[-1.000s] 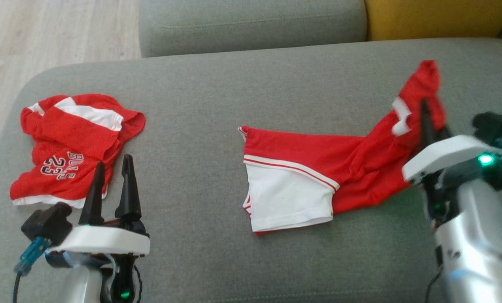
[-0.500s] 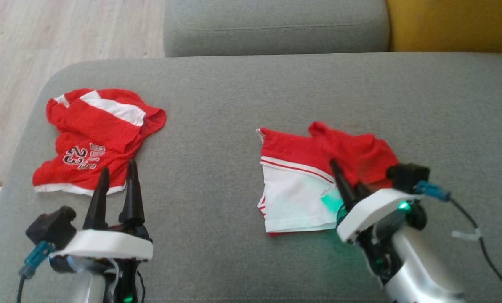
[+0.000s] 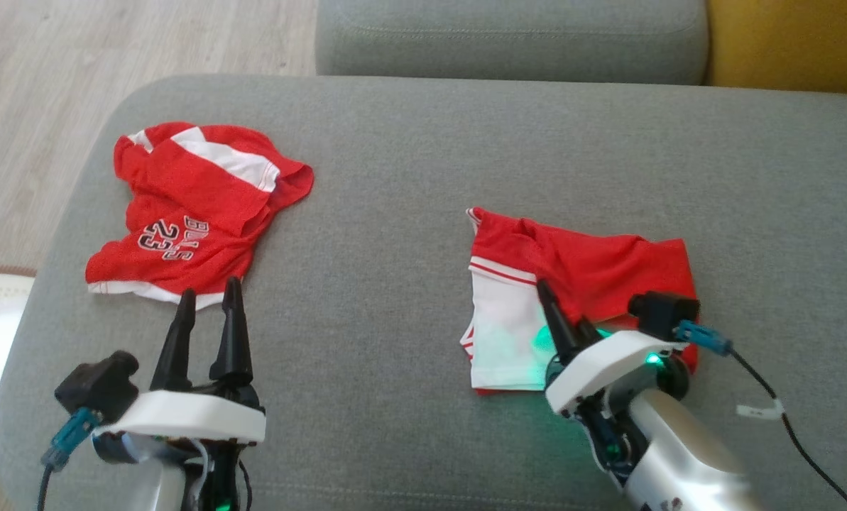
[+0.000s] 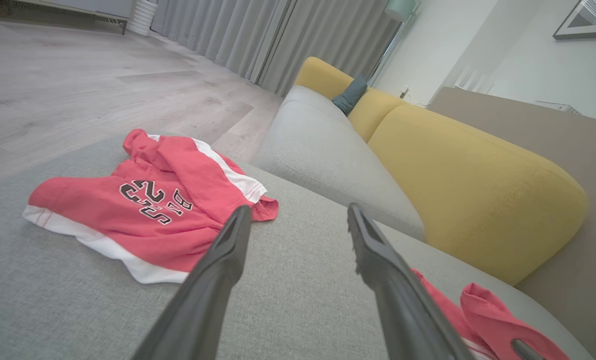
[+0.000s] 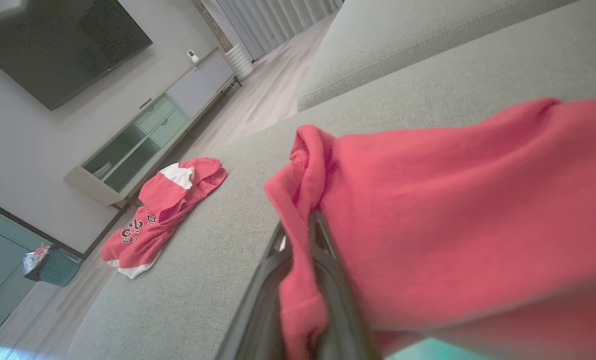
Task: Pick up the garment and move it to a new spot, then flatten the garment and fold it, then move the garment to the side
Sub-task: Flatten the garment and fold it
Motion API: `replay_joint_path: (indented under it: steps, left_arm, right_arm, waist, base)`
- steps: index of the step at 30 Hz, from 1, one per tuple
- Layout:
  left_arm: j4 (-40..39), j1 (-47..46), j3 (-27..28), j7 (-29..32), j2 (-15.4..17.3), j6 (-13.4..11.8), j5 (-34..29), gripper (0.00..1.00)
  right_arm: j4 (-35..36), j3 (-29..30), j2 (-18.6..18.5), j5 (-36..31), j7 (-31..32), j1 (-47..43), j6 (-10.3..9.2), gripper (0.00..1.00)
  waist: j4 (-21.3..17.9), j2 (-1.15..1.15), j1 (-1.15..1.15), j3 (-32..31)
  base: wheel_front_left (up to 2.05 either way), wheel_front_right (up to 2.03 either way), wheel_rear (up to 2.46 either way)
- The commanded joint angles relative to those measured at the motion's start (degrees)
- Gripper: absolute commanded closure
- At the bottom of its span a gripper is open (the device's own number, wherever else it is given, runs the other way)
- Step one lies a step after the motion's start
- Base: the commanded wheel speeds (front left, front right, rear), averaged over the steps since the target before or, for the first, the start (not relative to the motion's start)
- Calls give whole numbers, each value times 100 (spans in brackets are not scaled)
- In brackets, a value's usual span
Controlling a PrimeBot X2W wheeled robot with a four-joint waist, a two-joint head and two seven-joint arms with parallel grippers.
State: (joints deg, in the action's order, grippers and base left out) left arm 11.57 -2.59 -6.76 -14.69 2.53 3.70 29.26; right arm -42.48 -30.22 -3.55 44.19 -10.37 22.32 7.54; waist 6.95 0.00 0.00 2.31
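The garment, red with a white panel, lies on the grey sofa seat at centre right, with its red part folded across its white part. My right gripper is at the garment's near edge, shut on a fold of its red cloth. In the right wrist view the red garment is pinched between the right gripper's fingers, with their tips in sight. My left gripper stands open and holds nothing, just short of a second red piece. The left wrist view shows the left gripper with its fingers wide apart and the garment at the lower right.
A crumpled red jersey printed with 23 lies at the seat's left end, also as the jersey and the jersey. A grey back cushion and a yellow cushion stand behind. Wooden floor lies beyond the left edge.
My right gripper has swung from the raised far right down and leftward, laying the garment's red part over its white part. The camera has turned, shifting the scene rightward. The left gripper stays put.
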Motion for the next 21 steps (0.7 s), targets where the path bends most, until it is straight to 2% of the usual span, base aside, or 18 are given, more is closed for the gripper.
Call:
replay_joint_path:
  steps: [1,5,6,7,13,17,21]
  left_arm:
    - [-157,-272,130,-30,35,-30,31,0]
    - [-149,-289,101,-30,35,-35,37,0]
    - [-143,-296,94,-30,35,-38,39,0]
    - [-138,-303,91,-30,35,-42,42,0]
    - [-106,-341,63,-30,35,-58,64,0]
    - [-98,-297,150,-30,35,-83,63,0]
    - [-134,-270,236,-30,35,-81,61,0]
  right_arm:
    - [34,-309,67,180,-149,270,-5,100]
    - [-104,-685,67,402,-237,378,-5,100]
    - [-109,-821,67,481,-265,403,-5,53]
    - [-150,-925,67,558,-290,419,-5,0]
    - [-130,-1683,67,1178,-328,462,-5,0]
    - [-126,-2003,67,1603,-339,648,-5,0]
    - [-298,-1901,67,1617,-387,951,-5,0]
  waist:
    - [57,0,0,62]
    - [110,0,0,103]
    - [126,0,0,116]
    - [139,0,0,125]
    - [190,0,0,155]
    - [88,0,0,89]
    - [-92,0,0,-1]
  base:
    - [0,0,0]
    - [0,0,0]
    - [0,0,0]
    - [0,0,0]
    - [0,0,0]
    - [0,0,0]
    - [0,0,0]
